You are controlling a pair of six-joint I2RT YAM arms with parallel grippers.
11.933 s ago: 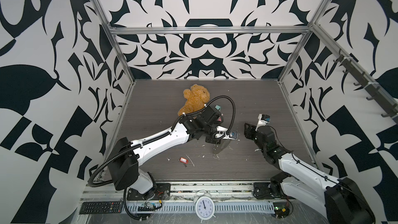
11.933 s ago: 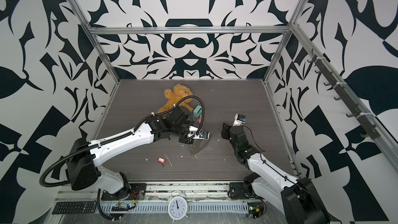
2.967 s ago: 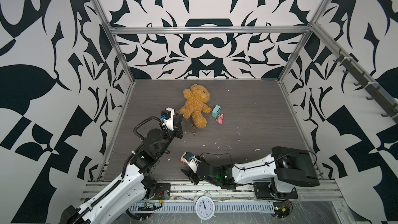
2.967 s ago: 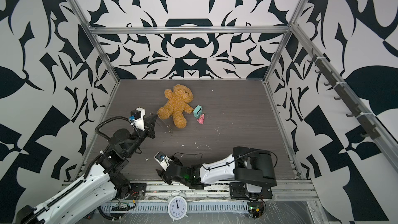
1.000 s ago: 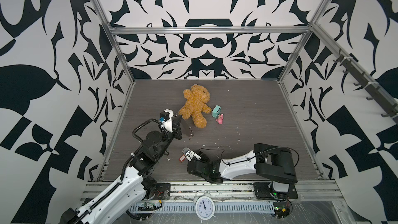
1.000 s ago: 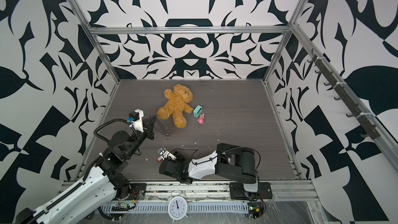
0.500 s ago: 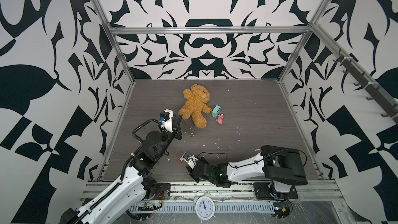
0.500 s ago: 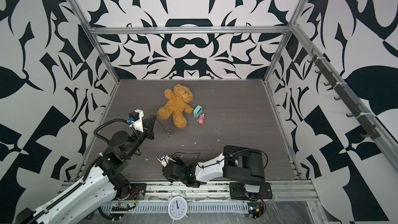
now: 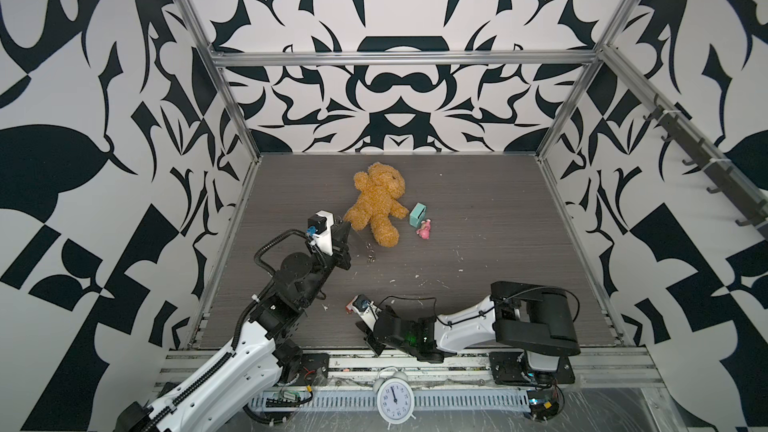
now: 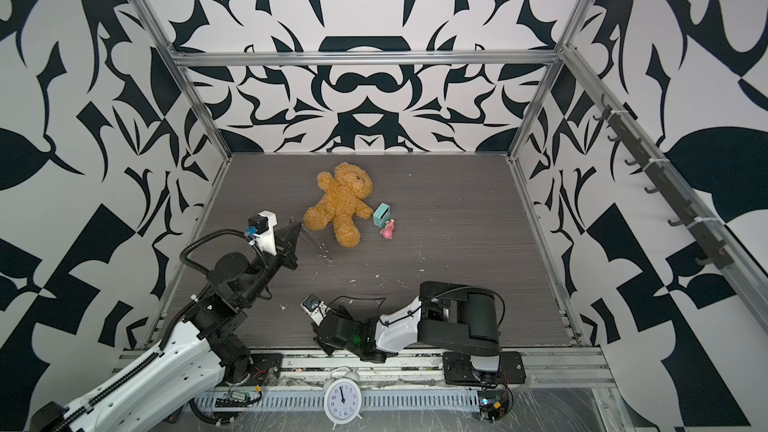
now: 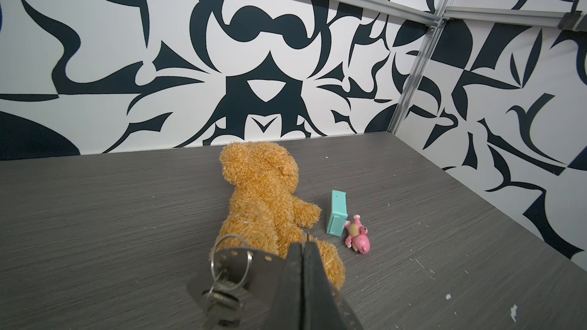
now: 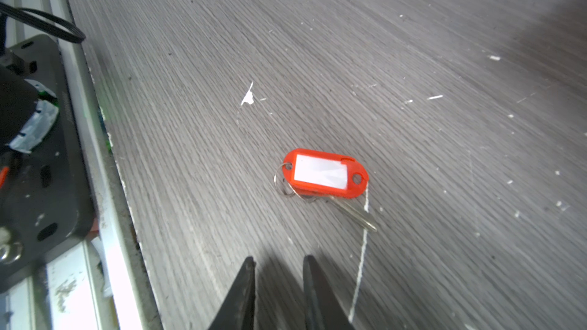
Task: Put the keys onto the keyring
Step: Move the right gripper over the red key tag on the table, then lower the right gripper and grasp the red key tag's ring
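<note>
Grey wood-grain surface [image 12: 413, 74] holds the red plastic tag [image 12: 324, 174], probably light, stiff; pinch its long sides. Right end effector [image 12: 279, 260], slightly apart, hovers just short; left end effector [image 11: 304, 249] clamps the grey strap [image 11: 266, 269] of the silver keyring [image 11: 231, 263].

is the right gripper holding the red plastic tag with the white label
No, the red plastic tag lies on the grey table, clear of the right gripper, whose jaws stand apart.

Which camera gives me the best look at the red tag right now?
Right wrist view: the tag lies flat mid-frame, white label up, with a key poking out beneath. In a top view only a red sliver peeks out beside the right arm's camera. The left wrist view misses it.
</note>
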